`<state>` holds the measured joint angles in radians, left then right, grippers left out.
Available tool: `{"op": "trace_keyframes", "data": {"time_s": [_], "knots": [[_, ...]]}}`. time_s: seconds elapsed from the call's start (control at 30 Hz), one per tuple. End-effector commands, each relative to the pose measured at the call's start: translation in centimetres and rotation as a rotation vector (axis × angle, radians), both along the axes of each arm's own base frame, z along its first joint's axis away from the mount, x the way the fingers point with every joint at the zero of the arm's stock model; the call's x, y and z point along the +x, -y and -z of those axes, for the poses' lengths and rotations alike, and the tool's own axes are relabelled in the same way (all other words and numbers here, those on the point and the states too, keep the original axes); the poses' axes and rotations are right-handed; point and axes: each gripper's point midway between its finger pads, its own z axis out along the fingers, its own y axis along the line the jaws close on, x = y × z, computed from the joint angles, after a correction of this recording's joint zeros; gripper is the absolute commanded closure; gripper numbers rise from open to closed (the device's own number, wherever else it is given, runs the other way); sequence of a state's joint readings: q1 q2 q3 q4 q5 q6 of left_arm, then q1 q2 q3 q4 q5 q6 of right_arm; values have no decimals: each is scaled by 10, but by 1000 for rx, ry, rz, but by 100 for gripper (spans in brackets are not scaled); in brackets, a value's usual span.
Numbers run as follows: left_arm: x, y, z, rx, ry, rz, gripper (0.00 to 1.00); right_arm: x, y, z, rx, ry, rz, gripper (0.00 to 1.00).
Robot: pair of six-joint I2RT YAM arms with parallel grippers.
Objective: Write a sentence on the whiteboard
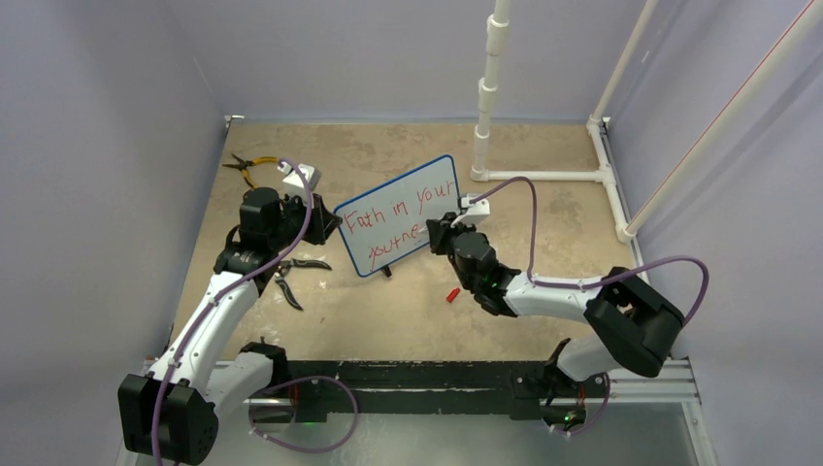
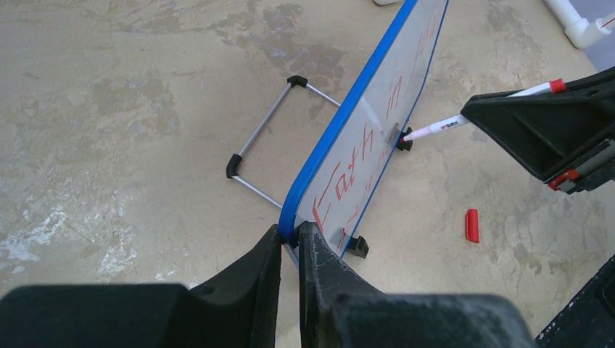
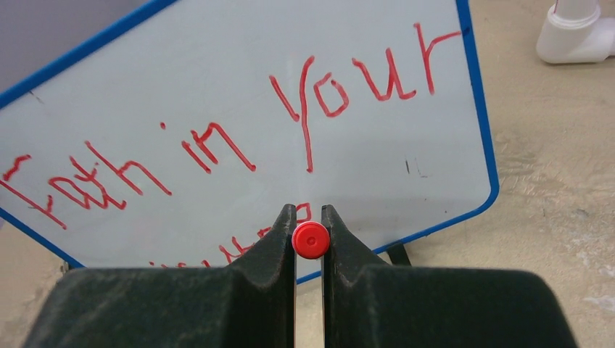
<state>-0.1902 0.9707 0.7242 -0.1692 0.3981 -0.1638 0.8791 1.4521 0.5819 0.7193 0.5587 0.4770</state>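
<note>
Red sentence [image 1: 396, 221] "Faith in your journe" on whiteboard [image 3: 217, 72], marker [image 2: 437, 126] just beside.

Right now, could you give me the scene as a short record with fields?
Whiteboard: standing on the table, blue frame
Sentence: red, "Faith in your" above a second line reading about "journe"
Left tool: shut on the whiteboard's blue edge
Right tool: shut on the red marker, tip at the board
Cap: red, lying on the table
</note>
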Motion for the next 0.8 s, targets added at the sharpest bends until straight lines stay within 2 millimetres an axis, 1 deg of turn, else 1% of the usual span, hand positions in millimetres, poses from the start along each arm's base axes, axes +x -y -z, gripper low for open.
{"op": "trace_keyframes", "data": {"time_s": [0.0, 0.13, 0.37, 0.53, 0.77], "knots": [[-4, 3, 8, 0, -25, 25, 100, 5, 13, -28, 50, 65, 42, 100], [-4, 3, 9, 0, -27, 25, 100, 9, 16, -34, 52, 82, 52, 100], [-4, 4, 9, -1, -29, 26, 100, 15, 12, -40, 55, 97, 51, 100], [-4, 4, 9, -1, -28, 26, 100, 18, 8, -40, 52, 102, 42, 100], [-4, 4, 8, -1, -26, 27, 100, 24, 4, -34, 40, 93, 40, 100]]}}
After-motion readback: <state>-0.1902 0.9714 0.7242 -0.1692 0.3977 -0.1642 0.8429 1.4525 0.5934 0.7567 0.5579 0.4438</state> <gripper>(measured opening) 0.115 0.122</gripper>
